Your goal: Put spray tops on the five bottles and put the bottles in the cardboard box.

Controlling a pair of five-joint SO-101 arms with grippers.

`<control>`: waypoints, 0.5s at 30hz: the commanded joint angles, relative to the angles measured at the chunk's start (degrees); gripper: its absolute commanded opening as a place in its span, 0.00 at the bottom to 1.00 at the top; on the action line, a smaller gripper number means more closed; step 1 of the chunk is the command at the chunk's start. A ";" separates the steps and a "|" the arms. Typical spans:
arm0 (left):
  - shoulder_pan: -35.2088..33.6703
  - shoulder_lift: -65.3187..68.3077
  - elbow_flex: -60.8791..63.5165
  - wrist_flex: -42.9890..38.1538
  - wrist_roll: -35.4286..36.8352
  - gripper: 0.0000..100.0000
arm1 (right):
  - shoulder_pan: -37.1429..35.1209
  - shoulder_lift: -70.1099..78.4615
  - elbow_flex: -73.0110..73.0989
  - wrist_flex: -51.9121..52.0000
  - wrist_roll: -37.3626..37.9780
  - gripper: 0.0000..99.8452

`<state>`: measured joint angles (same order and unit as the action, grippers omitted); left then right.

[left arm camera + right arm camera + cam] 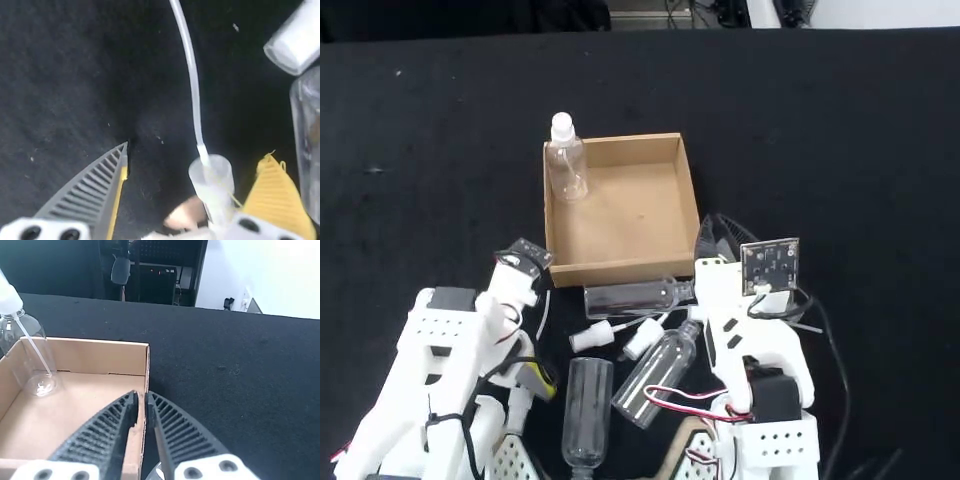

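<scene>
Right gripper (141,396) hovers by the right wall of the cardboard box (620,268), jaws together with nothing between them. Left gripper (197,150) sits on the near side of the box, off its left corner, jaws spread wide. A spray top (212,182) lies between them, close to the yellow jaw, and its dip tube (190,75) points out past the fingertips. We see nothing clamping it.

One capped bottle (566,165) stands in the box's far left corner. A bare bottle (635,297) lies just outside the box's near wall. A second bottle (660,375) and a third bottle (587,410) lie farther from the box, toward the arms, with a loose spray top (605,333) between them and the near wall.

Risks as we judge them:
- Any knock by the right arm shifts or tilts the box and topples the capped bottle.
- The unclamped spray top slips or twists on lifting.
- The bendy tube misses a bottle neck.
- The round bottles roll if nudged.
</scene>
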<state>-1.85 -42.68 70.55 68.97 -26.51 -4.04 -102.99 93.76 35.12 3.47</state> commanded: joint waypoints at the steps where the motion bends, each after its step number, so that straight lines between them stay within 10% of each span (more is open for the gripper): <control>1: 0.66 0.18 -0.13 -0.88 -0.53 0.31 | 0.35 -5.49 -0.22 -1.76 0.53 0.02; 15: 0.22 0.00 -0.57 -3.43 -0.35 0.09 | 0.35 -5.49 -0.31 -1.76 0.53 0.02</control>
<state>-1.85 -42.68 70.99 68.79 -26.51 -4.04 -102.99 93.76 35.12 3.47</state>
